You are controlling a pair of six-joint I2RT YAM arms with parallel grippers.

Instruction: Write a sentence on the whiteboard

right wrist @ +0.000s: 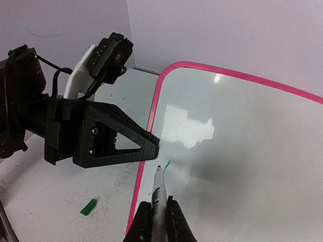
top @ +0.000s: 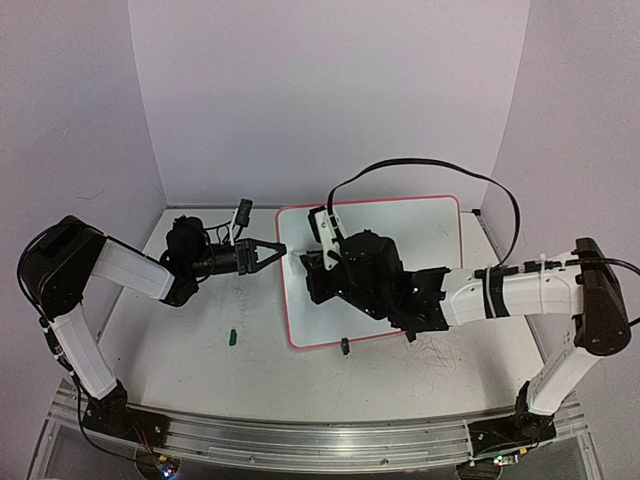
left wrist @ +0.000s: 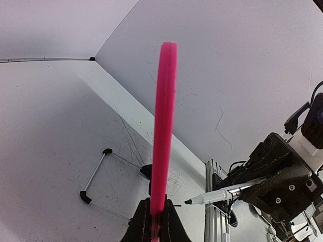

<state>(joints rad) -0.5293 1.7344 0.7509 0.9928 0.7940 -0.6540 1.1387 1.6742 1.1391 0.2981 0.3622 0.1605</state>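
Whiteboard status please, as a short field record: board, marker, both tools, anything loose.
board: glossy white whiteboard with pink frame, no writing visible
left tool: shut on board's left edge
right tool: shut on white green-tipped marker
marker tip: over board near left edge; contact unclear
loose: small green cap on table, left of board

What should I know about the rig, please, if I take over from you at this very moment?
Left pincer: shut on the whiteboard, clamping its left edge.
Right pincer: shut on the marker, tip close to the whiteboard near that same edge; contact unclear.
Green cap lies on the table, left of the whiteboard.
Done: marker uncapped and gripped, whiteboard held.
Left: the whole sentence; no writing shows yet.
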